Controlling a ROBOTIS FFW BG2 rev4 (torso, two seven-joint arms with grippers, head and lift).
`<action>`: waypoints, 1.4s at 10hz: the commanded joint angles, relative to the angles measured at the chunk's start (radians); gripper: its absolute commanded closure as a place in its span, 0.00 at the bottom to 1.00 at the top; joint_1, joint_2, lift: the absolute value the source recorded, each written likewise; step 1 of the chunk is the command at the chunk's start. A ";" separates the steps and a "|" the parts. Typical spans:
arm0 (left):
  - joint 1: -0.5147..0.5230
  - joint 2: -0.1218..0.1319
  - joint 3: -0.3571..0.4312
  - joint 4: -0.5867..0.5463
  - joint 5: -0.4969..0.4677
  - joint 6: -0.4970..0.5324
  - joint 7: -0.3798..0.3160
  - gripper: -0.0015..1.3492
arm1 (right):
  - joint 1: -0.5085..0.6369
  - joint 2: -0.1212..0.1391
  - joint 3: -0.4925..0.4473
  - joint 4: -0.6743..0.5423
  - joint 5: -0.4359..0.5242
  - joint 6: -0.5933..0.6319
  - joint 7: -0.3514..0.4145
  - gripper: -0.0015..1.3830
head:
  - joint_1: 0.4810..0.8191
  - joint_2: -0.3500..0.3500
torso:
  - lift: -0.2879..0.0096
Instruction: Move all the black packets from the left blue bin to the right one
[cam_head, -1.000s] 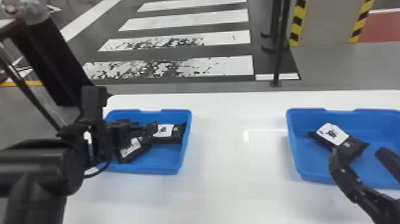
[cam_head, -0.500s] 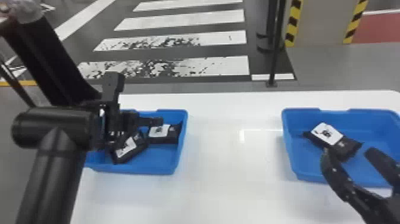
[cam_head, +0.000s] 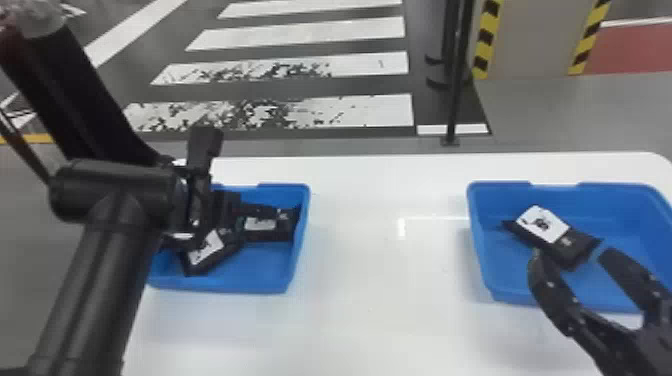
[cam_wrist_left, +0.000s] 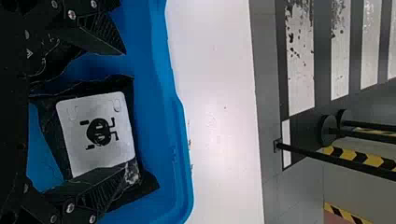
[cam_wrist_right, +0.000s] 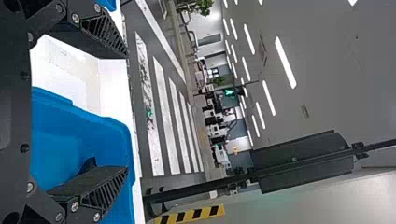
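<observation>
Head view: left gripper (cam_head: 252, 222), fingers spread, is positioned at centre left over two black packets (cam_head: 206, 250) in the left blue bin (cam_head: 260, 280). Right gripper (cam_head: 572, 256), lower right, is spread near one packet (cam_head: 542, 223) in the right bin (cam_head: 620, 210).

Before me on the tabletop (cam_head: 380, 300), the left bin (cam_head: 265, 272) and right bin (cam_head: 627, 215) are standing apart. In the left, a nearer packet (cam_head: 202, 257) is lying leftward of a farther packet (cam_head: 285, 229); in the right, another packet (cam_head: 565, 242) is resting.
</observation>
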 joint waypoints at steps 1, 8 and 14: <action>-0.027 -0.001 -0.012 0.059 0.000 -0.009 -0.005 0.14 | -0.001 0.000 0.002 0.003 -0.003 0.000 0.000 0.14 | 0.63 0.74 | 0.35; -0.035 -0.008 -0.008 0.120 -0.006 -0.109 -0.038 0.89 | -0.001 -0.003 0.002 0.013 -0.023 0.005 0.005 0.14 | 0.63 0.73 | 0.35; 0.198 0.012 0.147 -0.373 0.034 -0.009 -0.091 0.89 | -0.001 -0.006 0.004 0.001 -0.027 0.015 0.011 0.14 | 0.63 0.75 | 0.35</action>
